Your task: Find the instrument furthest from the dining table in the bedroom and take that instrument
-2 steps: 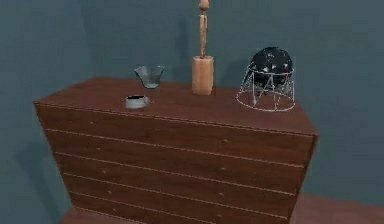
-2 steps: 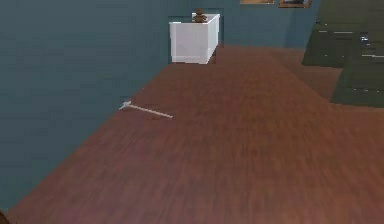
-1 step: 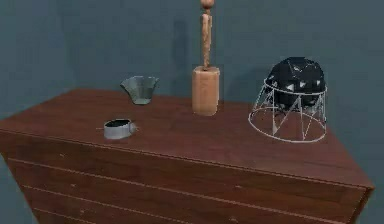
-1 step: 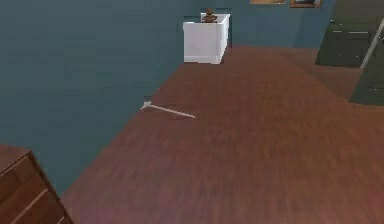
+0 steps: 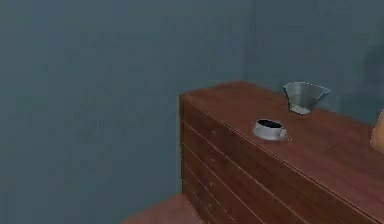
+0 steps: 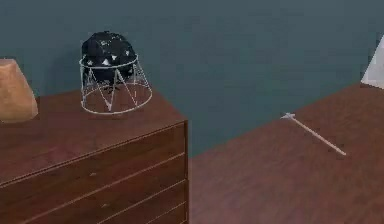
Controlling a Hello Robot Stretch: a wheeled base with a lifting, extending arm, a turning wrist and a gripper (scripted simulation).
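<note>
A thin pale stick (image 6: 315, 135) lies on the reddish wooden floor (image 6: 290, 175) at the arm side view's right; I cannot tell what it is. A wooden dresser (image 5: 250, 165) stands against the blue-grey wall at the forward view's right. The same dresser (image 6: 80, 165) fills the arm side view's lower left.
On the dresser top stand a clear glass bowl (image 5: 305, 95), a small dark round thing with a pale rim (image 5: 268, 128), a dark ball in a wire stand (image 6: 110, 72) and a tan rounded object (image 6: 14, 92). A white thing (image 6: 373, 65) shows at the arm side view's right edge.
</note>
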